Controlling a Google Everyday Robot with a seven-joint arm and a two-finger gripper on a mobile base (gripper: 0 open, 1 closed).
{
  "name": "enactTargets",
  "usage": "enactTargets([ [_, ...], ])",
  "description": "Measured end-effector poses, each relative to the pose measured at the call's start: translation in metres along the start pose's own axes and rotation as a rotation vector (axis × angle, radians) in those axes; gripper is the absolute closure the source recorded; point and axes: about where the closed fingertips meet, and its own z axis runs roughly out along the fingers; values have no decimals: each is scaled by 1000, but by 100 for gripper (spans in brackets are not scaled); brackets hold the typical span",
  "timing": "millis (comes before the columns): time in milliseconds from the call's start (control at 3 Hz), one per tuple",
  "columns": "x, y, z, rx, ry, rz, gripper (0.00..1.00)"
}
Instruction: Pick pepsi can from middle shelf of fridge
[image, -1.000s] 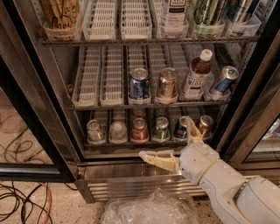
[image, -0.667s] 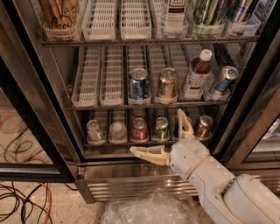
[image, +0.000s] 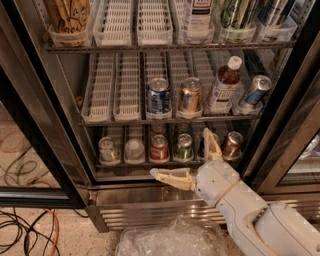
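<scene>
The dark blue pepsi can with white and pale markings and a silver top (image: 158, 97) stands upright at the front of a lane on the middle shelf, a wire rack carrying long white slotted plastic trays (image: 114, 95), inside the tall steel fridge with black-framed glass doors (image: 47, 125). It sits in the third lane from the left; the two lanes to its left hold no drinks at the front.

Just beside it on the right stands a copper-gold can (image: 190, 96), then a brown bottle with a white cap (image: 225, 84), then a slim blue-and-silver can (image: 255, 91) that leans to one side.

The rack below holds short cans, among them a red can (image: 159, 148) and a green can (image: 183, 147).

The white arm's gripper (image: 180, 152) is low, in front of that lower rack, well under the pepsi can and gripping nothing. Its cream fingers (image: 172, 177) are spread wide apart (one lies leftward along the fridge's bottom ledge, the other points up in front of the short cans).

A crumpled clear plastic bag (image: 170, 239) lies on the floor before the louvred base grille (image: 145, 216).
</scene>
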Motion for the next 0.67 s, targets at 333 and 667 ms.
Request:
enactTargets([
  [333, 2, -1, 9, 9, -5, -34, 0],
  [667, 2, -7, 23, 35, -13, -64, 0],
])
